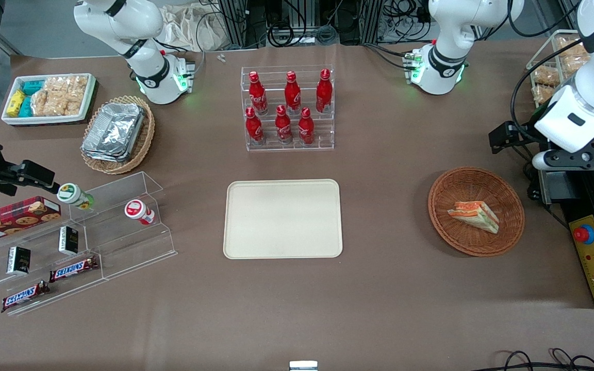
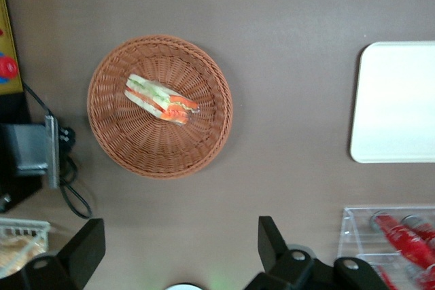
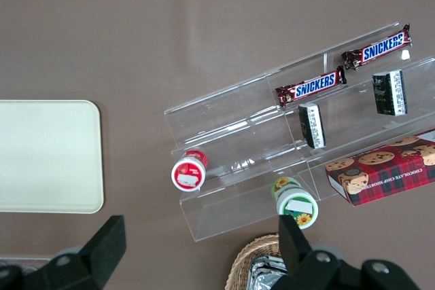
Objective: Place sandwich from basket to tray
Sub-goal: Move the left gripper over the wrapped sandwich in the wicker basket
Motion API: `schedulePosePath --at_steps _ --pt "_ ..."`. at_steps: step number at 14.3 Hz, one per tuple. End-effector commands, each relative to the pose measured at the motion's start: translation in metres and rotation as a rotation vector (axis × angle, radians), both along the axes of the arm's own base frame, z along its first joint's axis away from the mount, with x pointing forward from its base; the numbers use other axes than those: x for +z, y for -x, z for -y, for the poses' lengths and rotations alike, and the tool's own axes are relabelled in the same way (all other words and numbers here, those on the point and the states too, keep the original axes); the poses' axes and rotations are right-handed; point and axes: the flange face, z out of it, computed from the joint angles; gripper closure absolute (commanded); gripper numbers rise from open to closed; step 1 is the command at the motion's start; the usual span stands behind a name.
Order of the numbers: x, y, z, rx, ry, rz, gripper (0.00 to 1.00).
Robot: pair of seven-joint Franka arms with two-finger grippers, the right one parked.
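The left arm's pincer (image 2: 180,249) hangs with its two black fingers (image 2: 272,239) spread wide apart and nothing between them, above bare brown surface (image 1: 390,288) just beside the basket (image 2: 115,134), on the basket's side farther from the front camera. The sandwich (image 2: 162,99) lies in the basket, a little off its middle, well apart from the pincer and untouched by it. It rests on its side, its long axis slanting across the weave, cut face with orange-red and green layers showing. Taking the basket as the landmark, the cream tray (image 1: 282,218) lies toward the parked arm's end of the surface, bare. The rack of red cola bottles (image 1: 287,108) stands farther from the front camera than the basket.
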Motion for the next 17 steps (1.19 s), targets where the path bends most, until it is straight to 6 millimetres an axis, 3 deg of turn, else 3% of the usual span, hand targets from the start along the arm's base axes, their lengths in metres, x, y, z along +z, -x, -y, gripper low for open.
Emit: schedulePosePath --at_steps 1,6,10,17 --pt "-0.013 -0.009 -0.015 0.193 0.043 -0.042 0.0" --pt "-0.055 -0.031 -0.041 0.31 0.018 -0.089 0.0" --pt "-0.096 -0.041 -0.049 0.591 -0.006 -0.048 0.0" --pt "-0.212 -0.04 -0.067 0.844 -0.033 -0.006 0.0"
